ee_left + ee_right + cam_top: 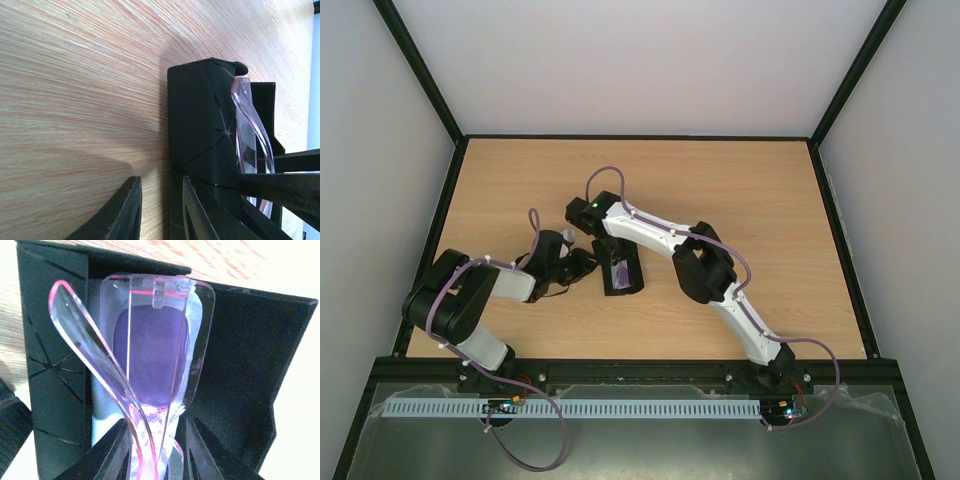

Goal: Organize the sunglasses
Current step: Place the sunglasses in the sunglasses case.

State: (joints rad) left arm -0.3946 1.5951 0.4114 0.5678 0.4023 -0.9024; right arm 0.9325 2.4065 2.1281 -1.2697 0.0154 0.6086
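The black case lies open on the table, left of centre. The pink translucent sunglasses are folded and lie lengthwise in the case. My right gripper is shut on the sunglasses at their far end, and in the top view it points down into the case. My left gripper is open and low on the table. Its right finger lies against the case's side wall, and its left finger is apart over bare wood. The sunglasses' arm rises above the case rim.
A light blue cloth shows inside the case behind the sunglasses. The wooden table has a black frame round its edge, with white walls beyond. My left arm sits bent at the near left.
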